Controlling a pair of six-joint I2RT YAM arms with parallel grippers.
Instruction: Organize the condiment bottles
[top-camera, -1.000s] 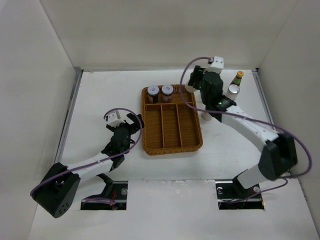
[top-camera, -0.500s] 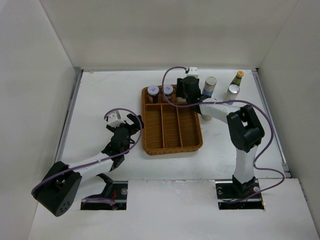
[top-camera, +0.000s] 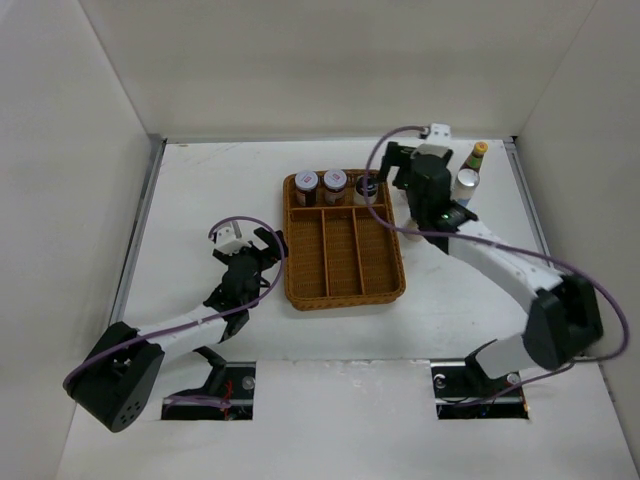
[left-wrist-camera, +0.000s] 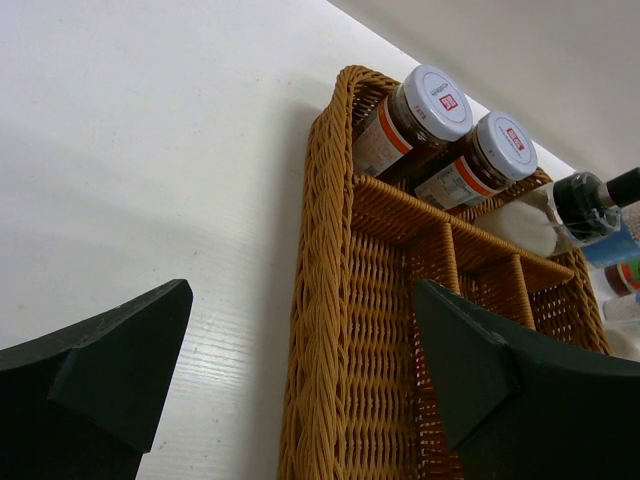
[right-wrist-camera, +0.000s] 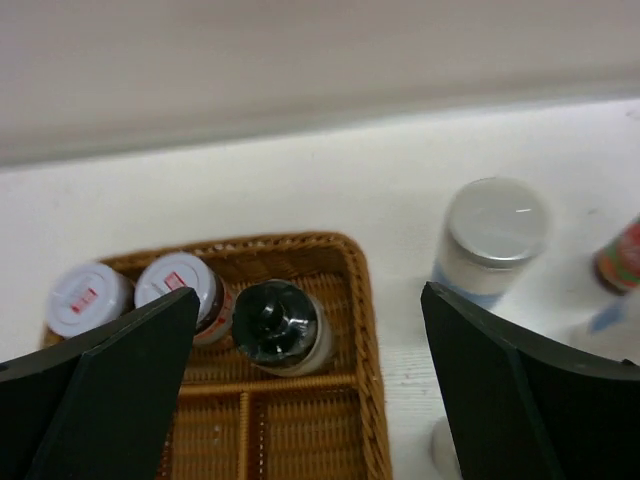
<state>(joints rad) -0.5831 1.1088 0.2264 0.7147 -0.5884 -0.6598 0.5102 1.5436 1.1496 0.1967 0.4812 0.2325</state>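
Right end effector (right-wrist-camera: 310, 295) gapes wide. Just beneath it the black-capped bottle (right-wrist-camera: 277, 325) stands in the tray's (right-wrist-camera: 365, 330) far slot beside two jars (right-wrist-camera: 180, 285), likely building one row. Left end effector (left-wrist-camera: 300, 300) is wide too.

the tray (left-wrist-camera: 320, 260) is rough woven wicker. the jars (left-wrist-camera: 402, 125) look like glass with smooth white lids. the cylinder (right-wrist-camera: 495, 228) has a dull metal-looking top; the table (left-wrist-camera: 150, 150) is matt white.

Bright, even light with soft shadows; the right wrist view is blurred.
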